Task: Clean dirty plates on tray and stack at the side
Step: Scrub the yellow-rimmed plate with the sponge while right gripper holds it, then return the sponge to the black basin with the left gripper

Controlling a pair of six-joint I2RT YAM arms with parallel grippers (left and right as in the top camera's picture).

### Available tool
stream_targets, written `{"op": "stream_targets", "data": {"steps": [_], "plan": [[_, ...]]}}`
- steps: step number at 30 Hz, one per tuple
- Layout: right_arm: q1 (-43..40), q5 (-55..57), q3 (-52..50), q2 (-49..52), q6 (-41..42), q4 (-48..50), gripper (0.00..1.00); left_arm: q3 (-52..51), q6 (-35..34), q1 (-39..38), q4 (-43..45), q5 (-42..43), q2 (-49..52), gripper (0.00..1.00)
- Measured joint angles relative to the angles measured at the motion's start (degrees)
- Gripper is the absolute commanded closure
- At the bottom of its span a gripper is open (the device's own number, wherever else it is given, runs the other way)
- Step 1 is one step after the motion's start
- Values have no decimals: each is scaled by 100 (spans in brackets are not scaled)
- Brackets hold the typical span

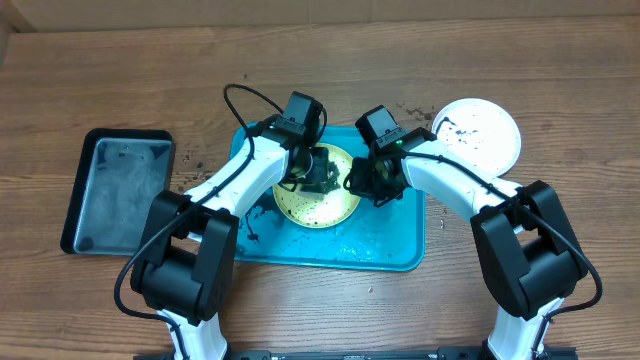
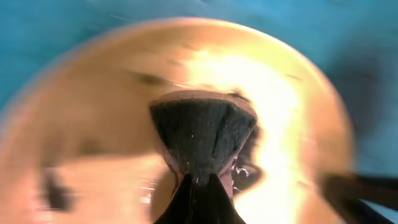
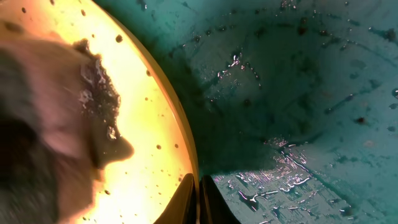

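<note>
The yellow-green plate (image 1: 318,195) is round and shallow, its pale inside dotted with dark specks. It lies flat on the tray (image 1: 400,245), a wide turquoise plastic rectangle with rounded corners and a low rim, in the middle of the wooden desk (image 1: 560,60), nearer the robot's edge. The tray's floor is wet, with shining droplets and dark crumbs.

The right gripper (image 3: 199,190) is almost closed, its two thin fingers pinching the plate's right rim between them. The left gripper (image 2: 200,180) is clamped on a dark, coarse sponge (image 2: 202,134). The sponge fans out wider beyond the fingers and rests on the plate's inside; that wrist view is blurred.

A white plate (image 1: 485,135) of the same shape, with black smears along its left side, lies on the bare wood off the tray, toward the far right corner. A smaller black tray (image 1: 118,190), rectangular with a dull grey floor, sits near the left edge.
</note>
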Motion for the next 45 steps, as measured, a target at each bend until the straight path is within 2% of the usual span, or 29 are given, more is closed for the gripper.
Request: {"op": "stream_targets", "data": {"steps": [4, 8, 13, 19, 23, 28, 33, 38, 45], "plan": [[0, 2, 0, 0, 2, 20, 96, -87, -2, -63, 24, 433, 7, 96], [0, -4, 0, 0, -2, 2, 96, -284, -24, -63, 144, 216, 11, 96], [2, -11, 0, 0, 2, 35, 96, -339, -232, -149, 61, -850, -11, 96], [2, -28, 0, 0, 0, 33, 96, -348, -551, -208, -55, -2503, -20, 96], [2, -52, 0, 0, 0, 15, 96, -173, -610, -201, -522, -2905, 20, 96], [2, -70, 0, 0, 0, -9, 96, 516, -640, -160, -1207, -2870, 111, 96], [2, -70, 0, 0, -2, -22, 96, 1390, -671, 166, -1591, -2120, 94, 96], [2, -70, 0, 0, -37, -13, 96, 1694, -616, 905, -1705, -1137, -184, 96], [0, -72, 0, 0, -107, 66, 96, 1709, -535, 2258, -2315, -824, -380, 96]]}}
